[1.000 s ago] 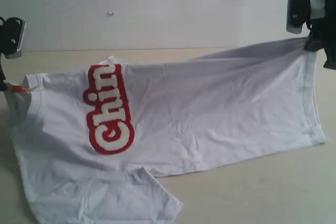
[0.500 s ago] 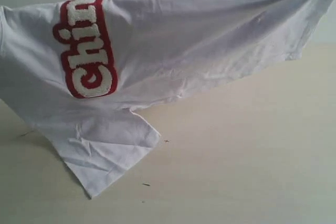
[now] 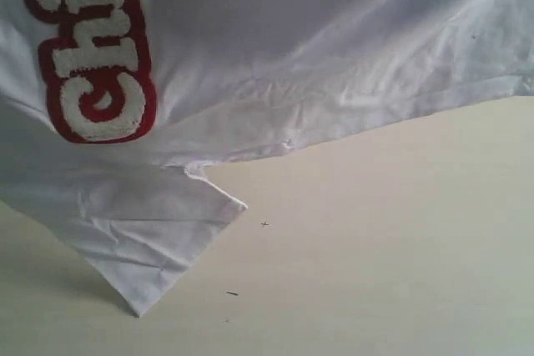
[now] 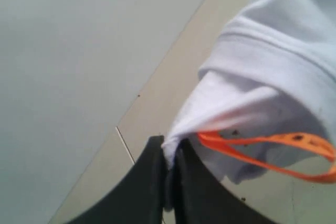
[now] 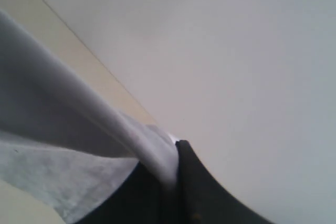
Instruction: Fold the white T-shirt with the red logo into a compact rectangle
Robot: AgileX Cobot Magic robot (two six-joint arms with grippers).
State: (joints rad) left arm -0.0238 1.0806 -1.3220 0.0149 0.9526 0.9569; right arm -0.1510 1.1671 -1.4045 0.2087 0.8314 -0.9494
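On my exterior feed the white T-shirt (image 3: 334, 39) fills the upper part of the frame, raised off the beige table (image 3: 375, 248) and stretched across from side to side. The red logo (image 3: 96, 64) sits at the far left, turned on end, with the puffy white letters "Chi" readable. One short sleeve (image 3: 150, 231) hangs down at the lower left; its lowest corner is at or just above the tabletop, and I cannot tell which. Neither gripper shows in this view.

On the left wrist feed, the left gripper (image 4: 170, 148) has its black jaws pressed together on a pinch of white cloth. The orange neck tag (image 4: 273, 142) loops out just beside that pinch, and the shirt bunches away from it. Behind lie a strip of table and a grey wall (image 4: 79, 51).

On the right wrist feed, the right gripper (image 5: 173, 153) is likewise clamped on an edge of the shirt — the fabric runs taut away from the jaws, over the table edge.
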